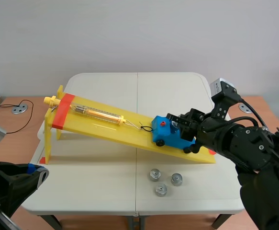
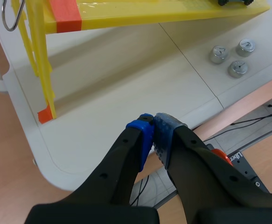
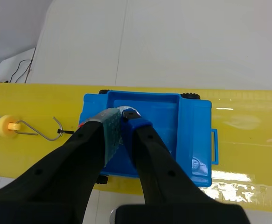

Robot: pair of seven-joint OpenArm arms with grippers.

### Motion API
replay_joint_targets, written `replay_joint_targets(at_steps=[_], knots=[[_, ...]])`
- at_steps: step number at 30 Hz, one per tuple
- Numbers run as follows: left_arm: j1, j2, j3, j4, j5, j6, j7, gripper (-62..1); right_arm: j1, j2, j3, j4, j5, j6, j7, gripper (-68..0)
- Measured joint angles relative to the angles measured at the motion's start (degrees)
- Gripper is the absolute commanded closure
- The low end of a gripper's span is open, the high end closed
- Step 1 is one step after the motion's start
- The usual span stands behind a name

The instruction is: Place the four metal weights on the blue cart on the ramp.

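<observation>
My left gripper (image 2: 153,122) hangs off the near left corner of the table (image 2: 103,93). Only its own wrist camera shows me the blue pads pressed together on nothing. The yellow ramp (image 1: 106,125) slopes down to the right, with a spring scale (image 1: 98,114) on it hooked to the blue cart (image 1: 170,134) low on the slope. Three weights (image 1: 154,175) sit on the table before the ramp's low end. The scene view hides what the right gripper (image 3: 122,119) holds. Its wrist camera shows it clamped on the fourth weight (image 3: 127,111) over the cart's tray.
</observation>
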Motion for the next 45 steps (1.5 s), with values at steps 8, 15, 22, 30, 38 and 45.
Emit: replay_joint_targets(at_steps=[8,15,22,30,38,45], knots=[[0.00,0.00,0.00,0.00,0.00,0.00,0.02,-3.4,2.14,-0.13,0.00,-3.32,-0.52,-0.57,2.14,-0.6],[0.00,0.00,0.00,0.00,0.00,0.00,0.02,-3.4,2.16,-0.81,0.00,-3.32,-1.70,-1.62,2.38,-4.3],[0.00,0.00,0.00,0.00,0.00,0.00,0.02,-3.4,2.16,-0.81,0.04,-3.32,-2.36,-1.40,2.38,-25.4],[0.00,0.00,0.00,0.00,0.00,0.00,0.02,-3.4,0.39,-0.52,4.85,0.59,-2.34,1.95,0.76,-30.8],[0.00,0.00,0.00,0.00,0.00,0.00,0.00,-3.4,-8.07,6.32,6.45,16.02,-2.34,3.15,-0.33,-30.8],[0.00,0.00,0.00,0.00,0.00,0.00,0.00,-3.4,-16.44,15.28,6.43,27.74,-1.70,4.24,-2.47,-30.8]])
